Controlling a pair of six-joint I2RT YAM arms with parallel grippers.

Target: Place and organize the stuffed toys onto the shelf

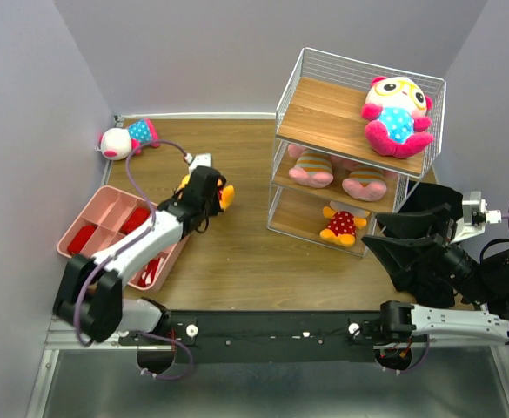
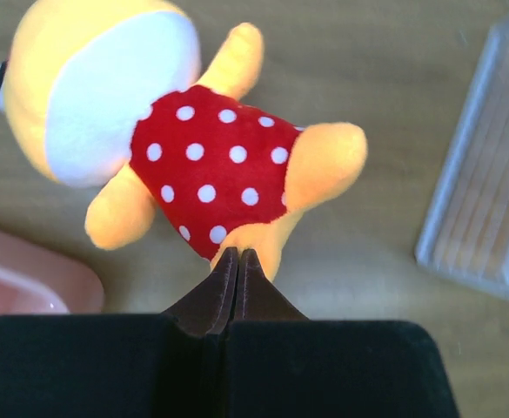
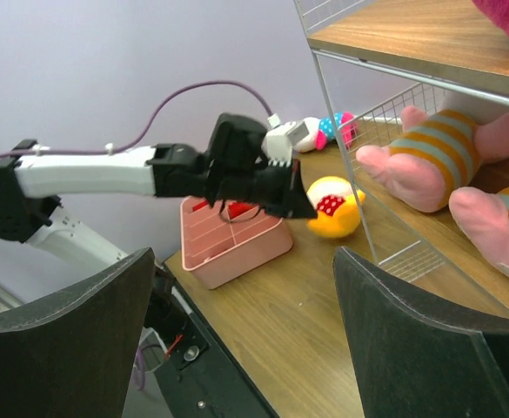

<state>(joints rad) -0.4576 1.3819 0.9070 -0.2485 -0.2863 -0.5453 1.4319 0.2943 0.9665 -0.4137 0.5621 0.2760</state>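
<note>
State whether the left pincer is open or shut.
Shut: the left pincer has its fingertips pressed together, no gap, at the yellow toy foot.

The yellow toy (image 2: pixel 210 165) is soft, fuzzy plush; its red dotted outfit is a smoother knit cloth. The pigs (image 1: pixel 311 170) and the white-faced toy (image 1: pixel 398 113) are the same matt plush. The shelf (image 1: pixel 324 113) has pale wood boards with a satin finish inside thin white-coated wire. The table (image 1: pixel 237 252) is wood-grained with a slight sheen. The tray (image 1: pixel 104 212) is smooth, glossy pink plastic. The left gripper (image 2: pixel 238 254) has matt brown tips on a velvety black body. The right gripper (image 3: pixel 241 257) is matt black plastic.
</note>
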